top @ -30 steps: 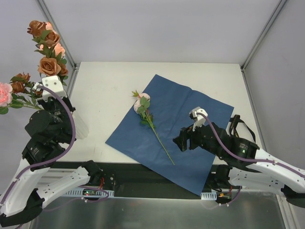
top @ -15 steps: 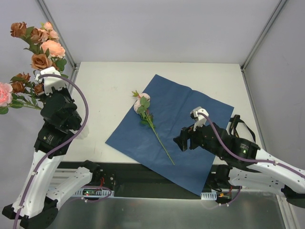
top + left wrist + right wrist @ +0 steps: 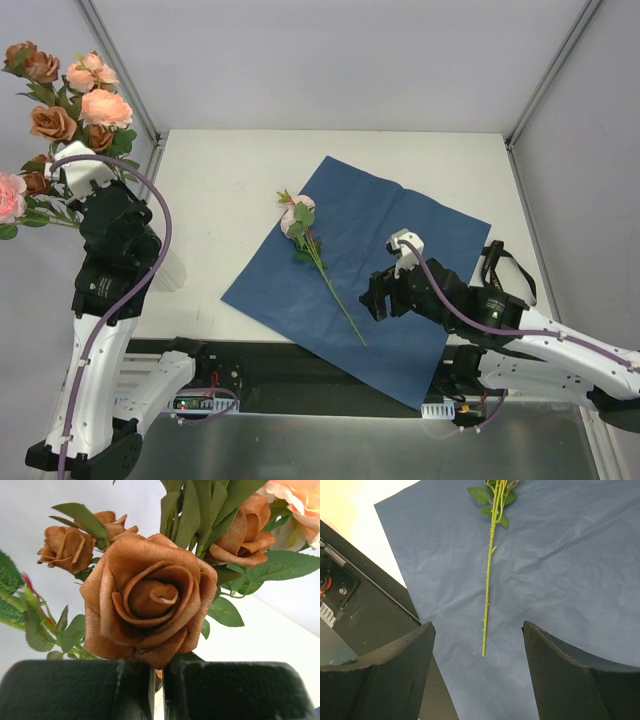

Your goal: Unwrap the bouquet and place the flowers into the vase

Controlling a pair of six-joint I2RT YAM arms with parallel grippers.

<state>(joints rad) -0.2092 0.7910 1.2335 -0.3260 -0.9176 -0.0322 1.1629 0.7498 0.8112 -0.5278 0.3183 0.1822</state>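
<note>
Left arm holds the flowers [image 3: 80, 100] high, far left; left gripper [image 3: 157, 692] is clamped on their stems, the vase [image 3: 172, 272] near left below. Right gripper [image 3: 477, 630] edges left, jaws wide, over the stray rose [image 3: 298, 217] on the blue paper [image 3: 400, 220]. Probably next pick.

In the top view the vase [image 3: 172, 270], at the left edge of the table [image 3: 220, 180], is mostly covered by the left arm [image 3: 110, 270], and a pink rose [image 3: 9, 196] is cut off by the picture's left edge. In the right wrist view the bloom of the single rose [image 3: 489, 575] is cropped at the top. The stems of the flowers [image 3: 145, 600] are hidden inside the closed left gripper [image 3: 157, 680].
</note>
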